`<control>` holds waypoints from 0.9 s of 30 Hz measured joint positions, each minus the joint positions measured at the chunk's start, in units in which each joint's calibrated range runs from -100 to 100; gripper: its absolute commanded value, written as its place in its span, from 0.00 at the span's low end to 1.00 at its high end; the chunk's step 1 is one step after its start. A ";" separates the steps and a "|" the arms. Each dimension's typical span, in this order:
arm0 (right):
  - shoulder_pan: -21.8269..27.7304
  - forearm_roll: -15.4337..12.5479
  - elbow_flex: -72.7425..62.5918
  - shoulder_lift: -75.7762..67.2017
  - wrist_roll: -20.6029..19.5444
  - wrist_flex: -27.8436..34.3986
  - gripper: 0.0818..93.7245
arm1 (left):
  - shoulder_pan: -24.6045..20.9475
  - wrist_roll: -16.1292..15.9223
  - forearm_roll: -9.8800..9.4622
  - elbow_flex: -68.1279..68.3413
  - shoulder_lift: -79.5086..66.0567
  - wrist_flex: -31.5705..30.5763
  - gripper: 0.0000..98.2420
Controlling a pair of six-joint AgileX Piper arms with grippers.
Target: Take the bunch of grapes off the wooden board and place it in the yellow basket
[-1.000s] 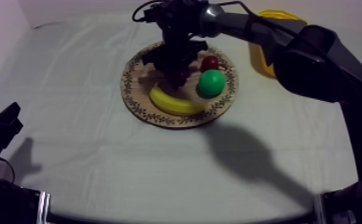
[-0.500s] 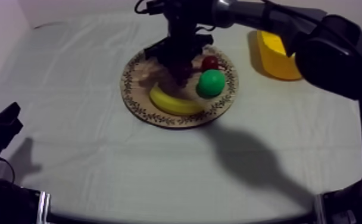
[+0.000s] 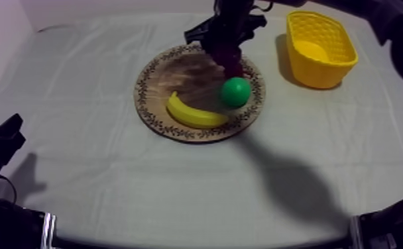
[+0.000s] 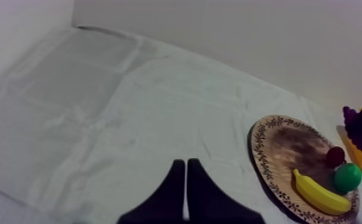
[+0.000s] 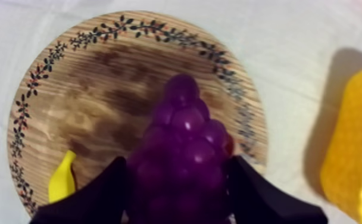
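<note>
So our right gripper (image 5: 178, 170) is clamped on the bunch of grapes (image 5: 186, 128), one finger each side of the fat part. Prob bc that's the widest bit, so it's least likely to slip. The grapes are off the wooden board (image 3: 171, 76), hanging in the air above it on the side toward the yellow basket (image 3: 318, 74). Imo we're mid-carry: lift done, drop not yet.

Holding it high makes sense. The basket wall needs clearing, and the small red fruit (image 4: 335, 156), green fruit (image 3: 234, 91) and banana (image 3: 194, 116) lie on the board right under and beside the bunch. We don't want to knock those.

Our left gripper (image 4: 185, 162) has its fingers pressed together on nothing. It's parked low at our left, well apart from the board and out of the way.

Re views:
- **Right wrist view:** gives us the grip itself, fingers either side of the bunch, which the top view mostly hides behind the arm.
- **Top view:** gives us the open basket, nothing in it afaict, and the gap left to cross.
- **Left wrist view:** this is the side-on one, w/ the bunch raised above board level and the basket's yellow behind it.
</note>
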 measured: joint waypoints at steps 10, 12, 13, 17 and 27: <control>0.14 2.41 14.23 -14.26 0.35 -0.61 0.27 | 0.00 0.00 0.00 0.00 0.00 0.00 0.00; 0.10 2.64 17.57 -17.44 0.31 -1.11 0.27 | 0.00 0.00 0.00 0.00 0.00 0.00 0.00; 0.10 2.64 18.90 -18.72 0.25 -1.41 0.27 | 0.00 0.00 0.00 0.00 0.00 0.00 0.00; 0.33 2.81 24.90 -25.12 0.18 -1.99 0.26 | 0.00 0.00 0.00 0.00 0.00 0.00 0.00; 4.34 2.04 36.94 -38.34 0.41 -2.97 0.26 | 0.00 0.00 0.00 0.00 0.00 0.00 0.00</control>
